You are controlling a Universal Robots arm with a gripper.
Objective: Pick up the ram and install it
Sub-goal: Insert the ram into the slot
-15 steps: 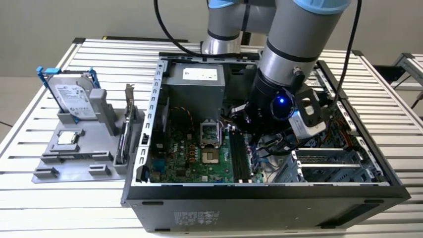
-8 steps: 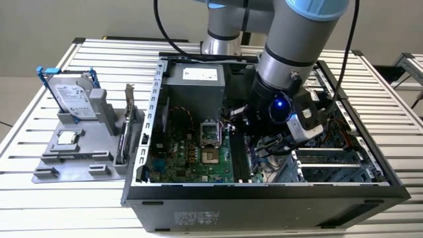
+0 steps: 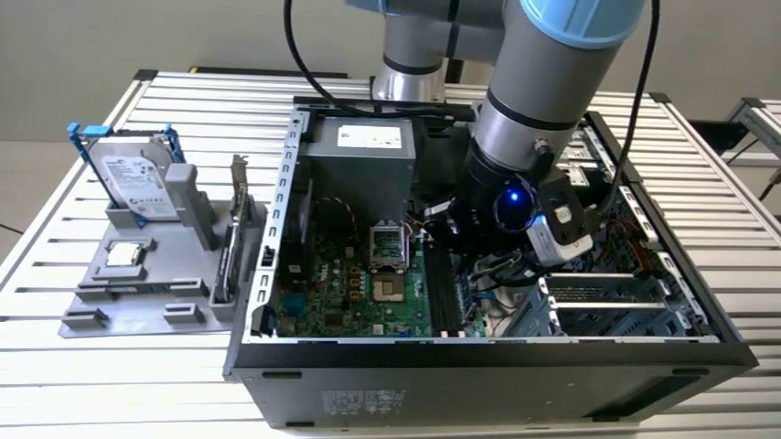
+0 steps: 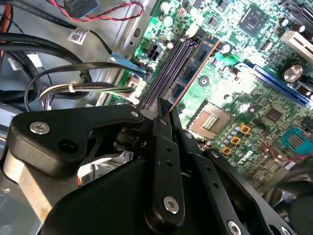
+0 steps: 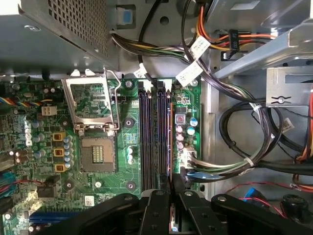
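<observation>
- The gripper is clamped on the ram. In the first wrist view the stick shows edge-on, as a thin coppery line running out from the fingertips.
- The ram hangs in line with the dark memory slots, at the side of the row nearest the cable bundle. Whether its lower edge already sits in a slot cannot be told.
- The step in hand looks like seating the stick. Done well, the stick stays parallel to its slot along its whole length and upright, not leaning toward a neighbour.
- Pressure should go straight down and evenly at both ends, since a tilted push could jam one corner.
- The cables just beside the row should stay clear of the fingers.
- By count, inside the computer case there are one ram, one gripper, one open processor socket and what look like four slots.
- On the grey fixture outside the case there are one hard drive, one bracketed card and one processor chip.
</observation>
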